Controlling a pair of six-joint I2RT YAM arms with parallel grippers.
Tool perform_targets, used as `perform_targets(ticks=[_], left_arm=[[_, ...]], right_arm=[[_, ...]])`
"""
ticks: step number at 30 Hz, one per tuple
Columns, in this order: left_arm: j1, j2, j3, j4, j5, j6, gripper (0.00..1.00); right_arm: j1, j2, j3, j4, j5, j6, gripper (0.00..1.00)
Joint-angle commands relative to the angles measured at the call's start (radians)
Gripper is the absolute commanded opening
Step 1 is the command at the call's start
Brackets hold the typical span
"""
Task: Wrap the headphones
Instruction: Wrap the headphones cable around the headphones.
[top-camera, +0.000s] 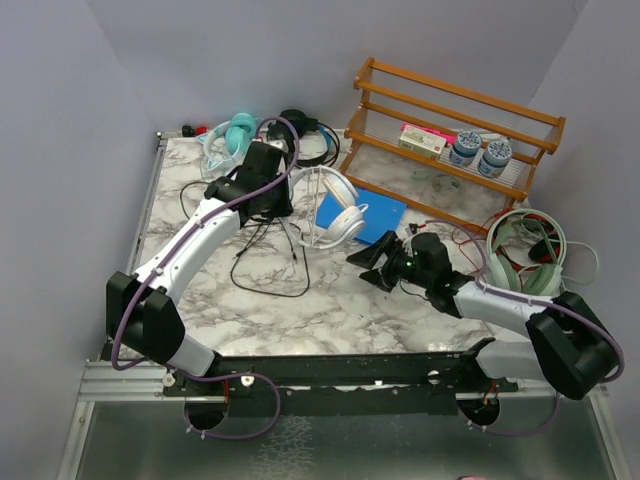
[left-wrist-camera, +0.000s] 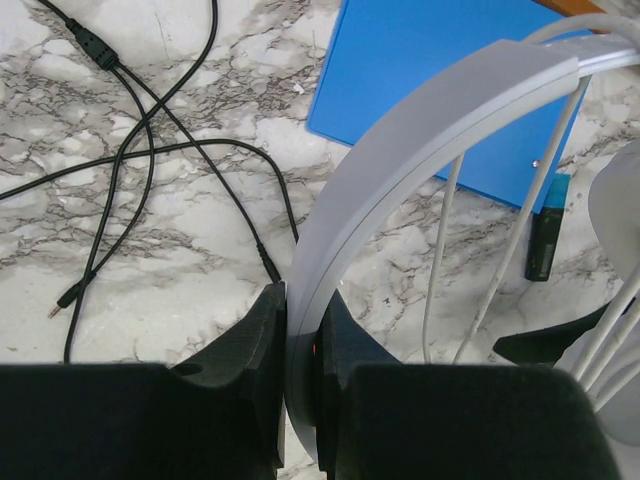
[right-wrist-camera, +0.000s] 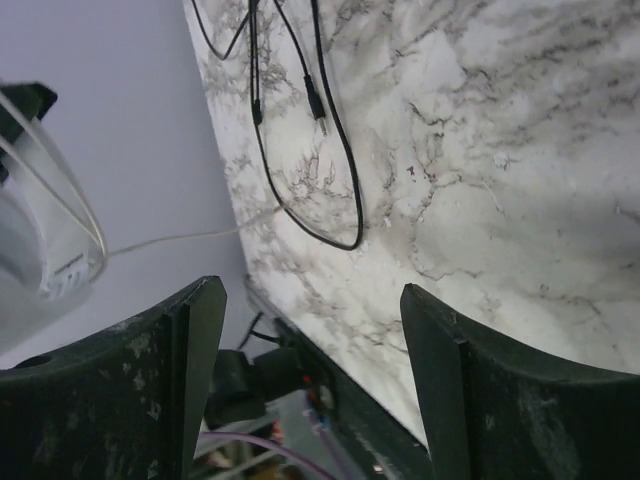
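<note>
Firmly clenched, the left gripper (left-wrist-camera: 300, 335) pinches the pale band of the white headset (left-wrist-camera: 420, 150) edgewise between its black fingers (left-wrist-camera: 250, 350), jaws narrowed to the band's thickness. From above, that gripper (top-camera: 285, 195) holds the headset (top-camera: 340, 215) raised over the middle of the table (top-camera: 330, 310), the band arching up and one ear cup hanging beside the blue pad (top-camera: 375, 215). Thin white cable (left-wrist-camera: 445, 250) runs in several loose strands from the band down past the cups. A black cable (top-camera: 265, 270) lies in slack loops on the marble just left of the headset, its jack plug resting on the tabletop in the left wrist view. The right gripper (top-camera: 368, 268) is released, its jaws spread wide with nothing between them, and it hovers near the headset's right side without touching it. Its own camera shows the table's edge through the gap (right-wrist-camera: 310, 295), with a white ear cup (right-wrist-camera: 40, 250) at the left edge. The teal headset (top-camera: 235, 135) and the black headset (top-camera: 305, 135) lie side by side at the table's far edge. A wooden rack (top-camera: 450, 130) stands at the far right, holding a box and two small tubs.
</note>
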Motion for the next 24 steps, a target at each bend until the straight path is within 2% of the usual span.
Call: perform_targets(ticks=[1,5,14,24], left_arm=[[-0.003,-0.045,-0.008,0.088,0.032,-0.091,0.00],[-0.006,-0.052,-0.014,0.127,0.050,-0.130,0.00],[-0.033,-0.040,0.005,0.157,0.050,-0.169,0.00],[-0.035,-0.055,0.008,0.174,0.029,-0.178,0.00]], right_arm=[[-0.001,0.069,-0.043,0.130,-0.036,0.436,0.79],[0.002,0.158,-0.034,0.276,-0.044,0.593,0.79],[0.088,0.329,0.066,0.439,0.014,0.746,0.73],[0.160,0.410,0.179,0.435,0.042,0.780,0.72]])
